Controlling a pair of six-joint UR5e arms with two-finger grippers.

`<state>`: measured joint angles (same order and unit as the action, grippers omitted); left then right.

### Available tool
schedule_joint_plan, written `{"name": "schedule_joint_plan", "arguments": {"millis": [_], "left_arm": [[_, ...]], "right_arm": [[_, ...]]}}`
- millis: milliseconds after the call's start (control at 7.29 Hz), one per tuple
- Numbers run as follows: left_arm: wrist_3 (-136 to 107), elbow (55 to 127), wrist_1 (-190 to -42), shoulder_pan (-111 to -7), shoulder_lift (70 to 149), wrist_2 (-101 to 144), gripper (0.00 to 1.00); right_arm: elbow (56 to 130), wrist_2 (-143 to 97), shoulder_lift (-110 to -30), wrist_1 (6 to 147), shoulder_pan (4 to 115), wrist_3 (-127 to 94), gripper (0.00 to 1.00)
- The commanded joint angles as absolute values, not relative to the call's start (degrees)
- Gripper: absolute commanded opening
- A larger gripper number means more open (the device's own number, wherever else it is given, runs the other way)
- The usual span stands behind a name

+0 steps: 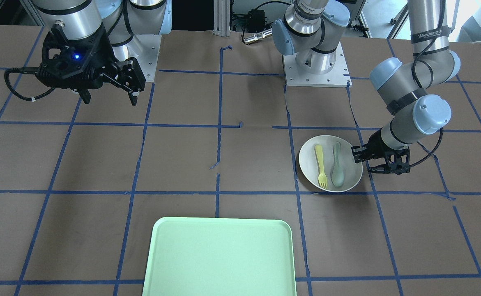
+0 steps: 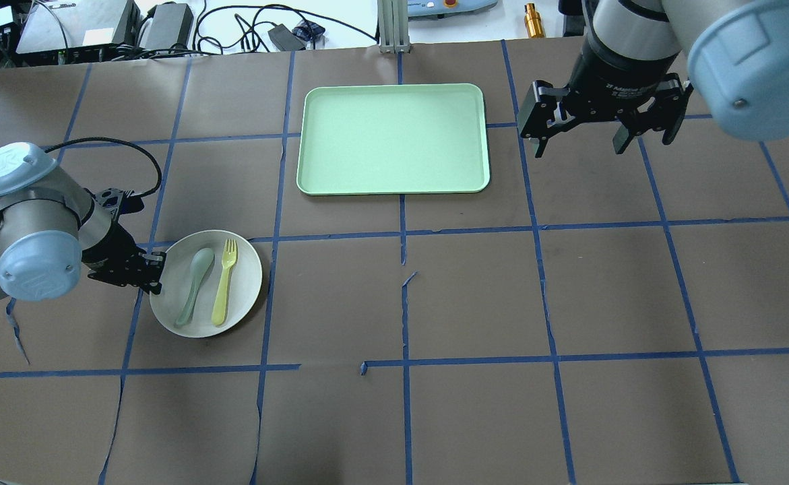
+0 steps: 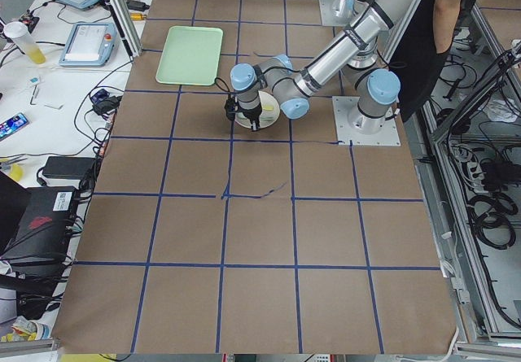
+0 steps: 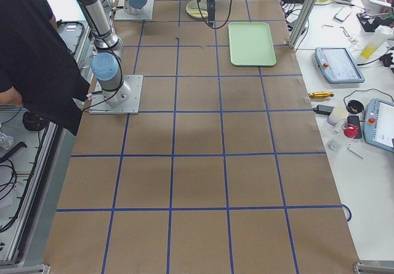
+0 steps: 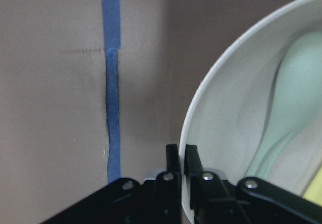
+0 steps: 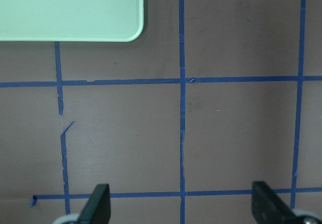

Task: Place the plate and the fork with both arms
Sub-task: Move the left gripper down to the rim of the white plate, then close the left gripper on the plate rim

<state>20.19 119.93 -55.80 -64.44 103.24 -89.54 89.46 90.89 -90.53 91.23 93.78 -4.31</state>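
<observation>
The off-white plate [image 1: 308, 161] lies on the table on the robot's left side, also in the overhead view [image 2: 246, 269]. The pale-yellow fork [image 1: 320, 165] and a grey-green spoon [image 1: 337, 165] lie side by side in it. My left gripper [image 1: 354, 154] is low at the plate's outer edge. In the left wrist view its fingers [image 5: 173, 158] are closed on the plate's rim [image 5: 201, 118]. My right gripper [image 2: 579, 149] hangs open and empty above the table, right of the tray; its fingers stand wide apart in the right wrist view [image 6: 182, 206].
The large pale-green tray [image 2: 394, 138] lies at the table's far middle, empty, with its corner in the right wrist view [image 6: 70, 10]. Blue tape lines grid the brown table. Both arm bases [image 1: 316, 65] stand at the robot's edge.
</observation>
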Motion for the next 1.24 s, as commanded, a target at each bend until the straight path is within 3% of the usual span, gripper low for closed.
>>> {"name": "schedule_joint_plan", "arguments": {"millis": [0, 824, 1098], "left_arm": [[20.83, 119.79, -56.42, -60.05, 102.66, -81.62, 0.0], [18.47, 109.7, -67.42, -60.81, 104.76, -67.52, 0.0], [14.44, 101.3, -68.03, -69.47, 107.47, -67.41, 0.0]], "right_arm": [[89.47, 90.88, -90.53, 91.23, 93.78, -4.31, 1.0], [89.47, 90.88, -90.53, 91.23, 93.78, -4.31, 1.0], [89.56, 90.88, -90.53, 91.23, 93.78, -4.31, 1.0]]}}
